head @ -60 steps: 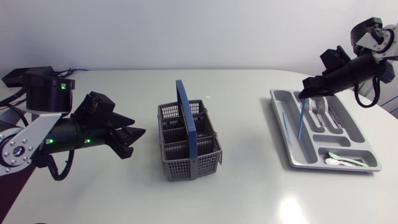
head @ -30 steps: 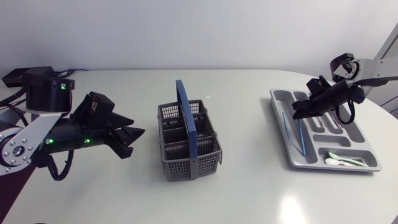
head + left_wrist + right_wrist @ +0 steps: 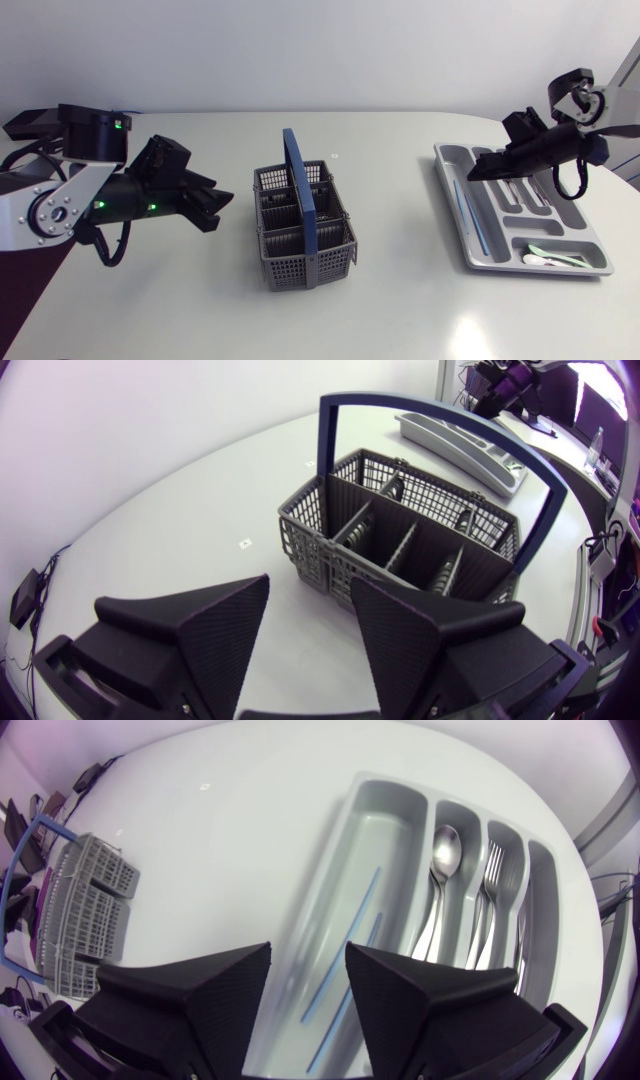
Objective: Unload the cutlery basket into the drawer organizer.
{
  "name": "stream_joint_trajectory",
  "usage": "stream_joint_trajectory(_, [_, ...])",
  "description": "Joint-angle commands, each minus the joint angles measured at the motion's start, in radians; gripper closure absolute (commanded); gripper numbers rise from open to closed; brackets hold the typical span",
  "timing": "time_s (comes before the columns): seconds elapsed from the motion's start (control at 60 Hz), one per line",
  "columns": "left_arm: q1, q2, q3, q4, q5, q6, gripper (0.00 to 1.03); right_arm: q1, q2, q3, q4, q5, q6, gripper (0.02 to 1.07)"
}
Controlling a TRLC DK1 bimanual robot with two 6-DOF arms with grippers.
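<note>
**Hovering wide open above the organizer, basket well apart**

Holds the right hand with both fingers spread wide, gripping nothing and touching nothing. Hangs it above the far end of the drawer organizer, over the long compartment on the basket side. Looks down from the right wrist past the parted fingers straight into that compartment, onto two thin blue sticks lying lengthwise on its floor, below the hand and clear of it. Finds a spoon in the next slot over and forks in the one beyond, all metal, bowl and tines toward the far end. Keeps pale spoons, one greenish and one white, in the crosswise compartment at the near end.

Sets the left hand well above the worktop, likewise opened wide and closed on nothing, fingertips aimed at the cutlery basket. Stands near the basket's left wall without touching it; from the left wrist, puts the basket just ahead of the spread fingers.

Places the basket mid-worktop, well apart from the organizer and the right hand. Appears as a dark grey lattice box, upright, split by partitions into several cells, spanned across its middle by a tall blue handle.
</note>
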Motion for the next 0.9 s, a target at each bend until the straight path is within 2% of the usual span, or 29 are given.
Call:
stream_joint_trajectory(0.0, [0.024, 0.074, 0.067, 0.028, 0.0, -0.011, 0.44, 0.055, -0.104, -0.083, 0.006, -0.019, -0.027, 0.53])
stream_joint_trajectory(0.183, [0.053, 0.242, 0.2, 0.054, 0.009, -0.066, 0.44, 0.178, -0.247, -0.204, 0.006, -0.052, -0.033, 0.8])
stream_joint_trajectory(0.267, [0.067, 0.332, 0.277, 0.054, 0.032, -0.085, 0.48, 0.239, -0.293, -0.261, 0.016, -0.057, -0.035, 0.91])
stream_joint_trajectory(0.35, [0.082, 0.395, 0.338, 0.051, 0.066, -0.106, 0.49, 0.294, -0.321, -0.31, 0.034, -0.06, -0.041, 0.92])
stream_joint_trajectory(0.417, [0.097, 0.469, 0.412, 0.039, 0.116, -0.138, 0.59, 0.353, -0.331, -0.351, 0.054, -0.06, -0.042, 0.93])
stream_joint_trajectory(0.567, [0.108, 0.581, 0.524, -0.015, 0.19, -0.151, 0.66, 0.465, -0.361, -0.419, 0.083, -0.06, -0.047, 0.94])
stream_joint_trajectory(0.65, [0.111, 0.613, 0.562, -0.045, 0.222, -0.149, 0.74, 0.529, -0.387, -0.446, 0.089, -0.062, -0.056, 0.94])
stream_joint_trajectory(0.883, [0.117, 0.67, 0.618, -0.114, 0.328, -0.141, 0.75, 0.705, -0.405, -0.499, 0.126, -0.068, -0.061, 0.94])
